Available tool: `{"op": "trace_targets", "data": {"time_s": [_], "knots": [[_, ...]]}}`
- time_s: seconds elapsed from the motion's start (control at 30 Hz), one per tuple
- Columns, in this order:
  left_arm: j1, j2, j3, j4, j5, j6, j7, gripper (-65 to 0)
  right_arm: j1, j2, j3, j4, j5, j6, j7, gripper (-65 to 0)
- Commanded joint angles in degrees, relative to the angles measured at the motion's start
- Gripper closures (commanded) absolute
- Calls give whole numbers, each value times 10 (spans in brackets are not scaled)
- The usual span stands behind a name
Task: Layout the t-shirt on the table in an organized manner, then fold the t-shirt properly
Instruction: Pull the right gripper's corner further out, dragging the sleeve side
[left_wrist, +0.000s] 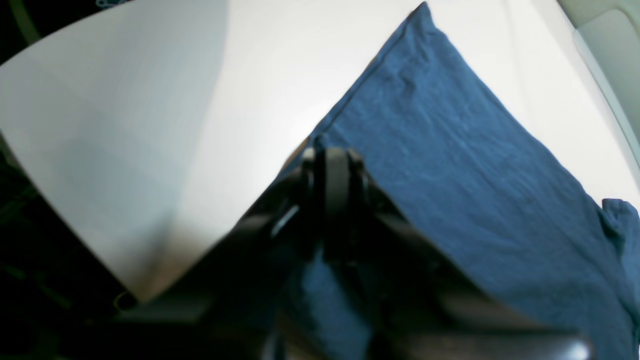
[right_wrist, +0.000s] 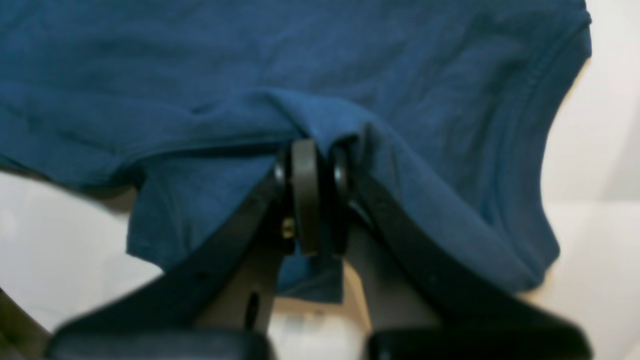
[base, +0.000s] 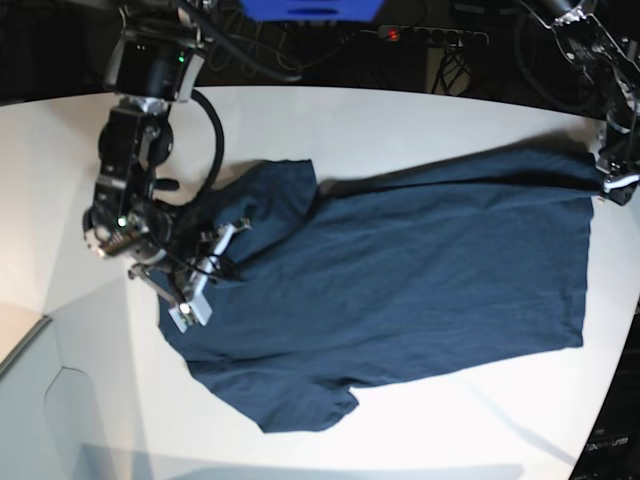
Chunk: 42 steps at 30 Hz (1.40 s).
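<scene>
navy-blue cloth is seen spread over most of the white table, the t-shirt lying nearly flat with shallow wrinkles. in the base view its hem runs along that view's right side, and the shoulders and sleeves are turned to that view's left, where one sleeve lies toward the near edge and the other toward the far side.

the right hand is found at the shoulder end of the shirt. in the right wrist view the right hand is closed on a raised fold of the cloth, which is drawn up into a ridge between the black fingers; the t-shirt fills the upper part of that view, and a curved, stitched edge is seen at its right, with the table showing below.

the left hand is placed at the far hem corner, close to the table's edge. in the left wrist view the left hand is shut on the shirt's edge, blue fabric being caught between the dark fingers; from there the t-shirt stretches away as a taut triangle to a pointed corner, with bare table beside it.

a power strip and cables are visible in the dark beyond the table.
</scene>
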Motion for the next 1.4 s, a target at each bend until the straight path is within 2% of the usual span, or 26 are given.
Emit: {"op": "trace_targets", "data": {"time_s": [0.0,0.47,0.6,0.77,1.2,1.27,1.37], "knots": [[-5,-9,-2,8,-7,-4,-13,-1,19,2,-1,2,11,-4,12,0],[-46,-28,-1,-37,-8,-4,-13,-1,66,2,-1,-111,11,-4,127,0],[-47,-28,1,-49,-10,-4,-13,-1,66,12,-1,-130,11,-4,152,0],[-47,-28,1,-50,-9,-4,-13,-1,83,27,-1,-162,11,-4,162,0],[-47,-28,1,-50,-7,-4,-12,-7,119,26,-1,-166,11,-4,158,0],[-47,-28,1,-50,-6,-4,-10,-40,118,27,-2,-166,11,-4,158,0],[-47,-28,0,-50,-6,-2,-10,-144,117,34,-2,-166,11,-4,158,-68]]}}
